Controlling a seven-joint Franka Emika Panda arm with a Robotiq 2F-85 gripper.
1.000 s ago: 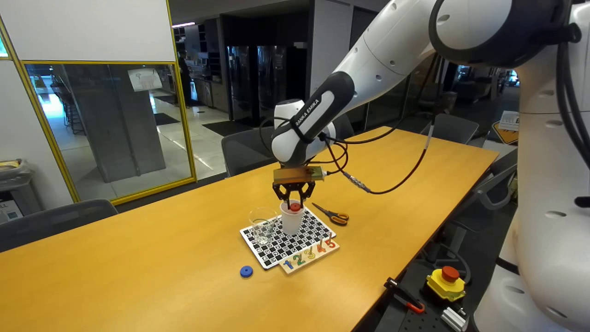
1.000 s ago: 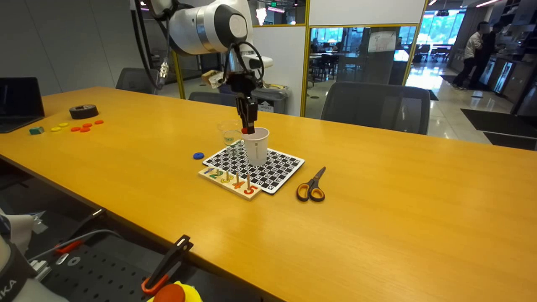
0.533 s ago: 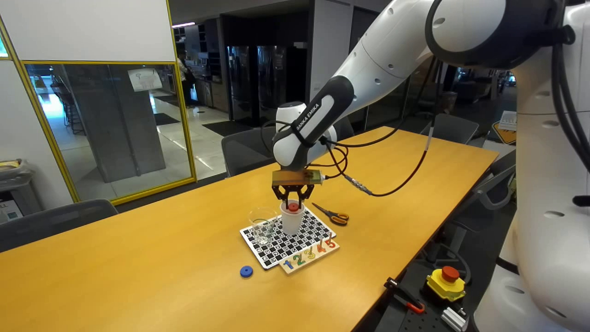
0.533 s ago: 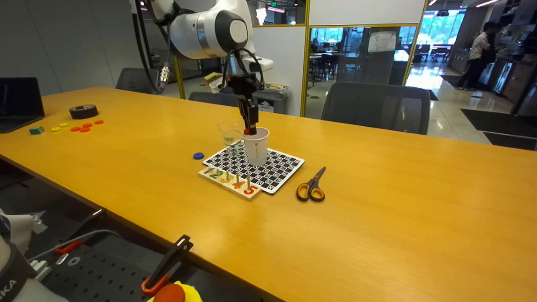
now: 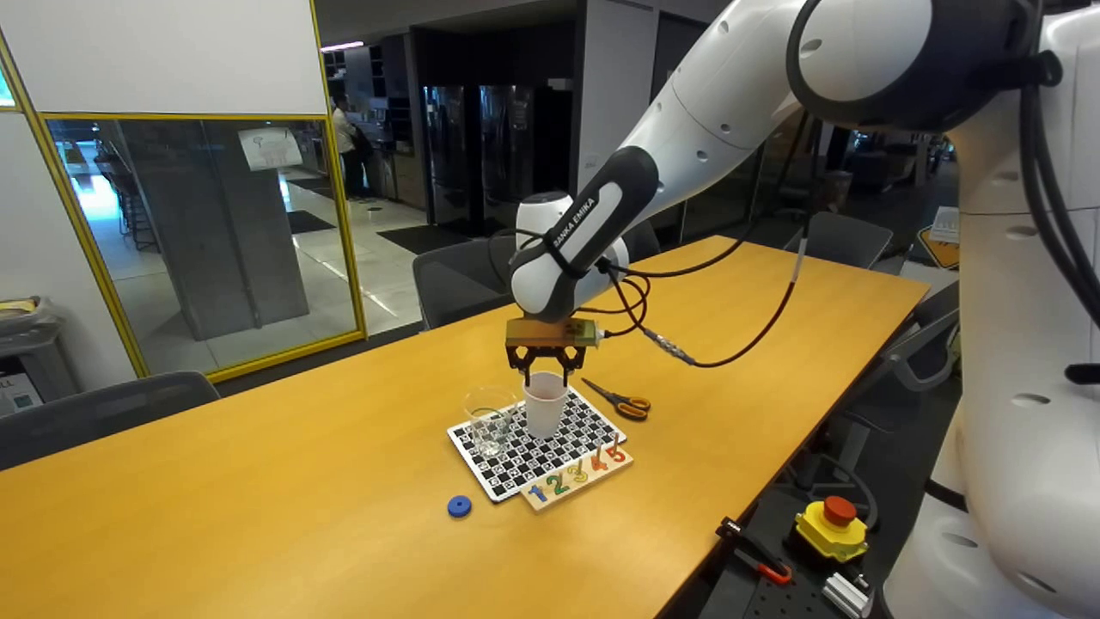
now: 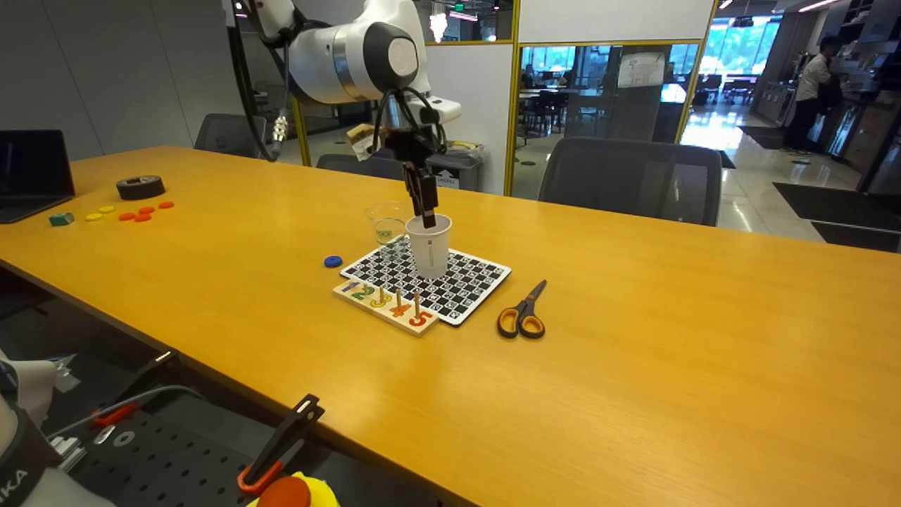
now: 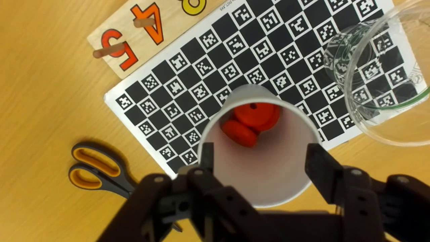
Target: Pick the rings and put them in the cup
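The white cup [image 5: 545, 417] stands upright on the checkered board [image 6: 468, 285], its long axis vertical and its mouth up. The fingers [image 7: 320, 164] are released, spread apart at that mouth; whether they touch the rim cannot be told. Only the wrist view shows what lies inside: at least two red rings [image 7: 257, 116] resting against each other, one turning its face and dark hole toward the mouth, the other leaning, foreshortened. A blue ring [image 5: 460, 508] lies flat on the tabletop [image 5: 344, 490] near the board, its hole upward, in both exterior views.

On the arm [image 5: 687, 137], "RANKA EMIKA" can be read; a dark band [image 6: 14, 482] at the near left of an exterior view shows "IKA". The wooden strip [image 5: 577, 479] along the board's edge bears the numerals 1 to 5 and upright pegs [image 7: 109, 50]; the wrist view has just 5, 4 and part of 3. A clear cup [image 6: 388, 231] stands left of the white one in both exterior views, its green print too small to read.

An exterior view alone shows four orange-red discs [image 6: 146, 210] at the far left of the tabletop, near a tape roll [image 6: 141, 189] and a laptop [image 6: 34, 169].
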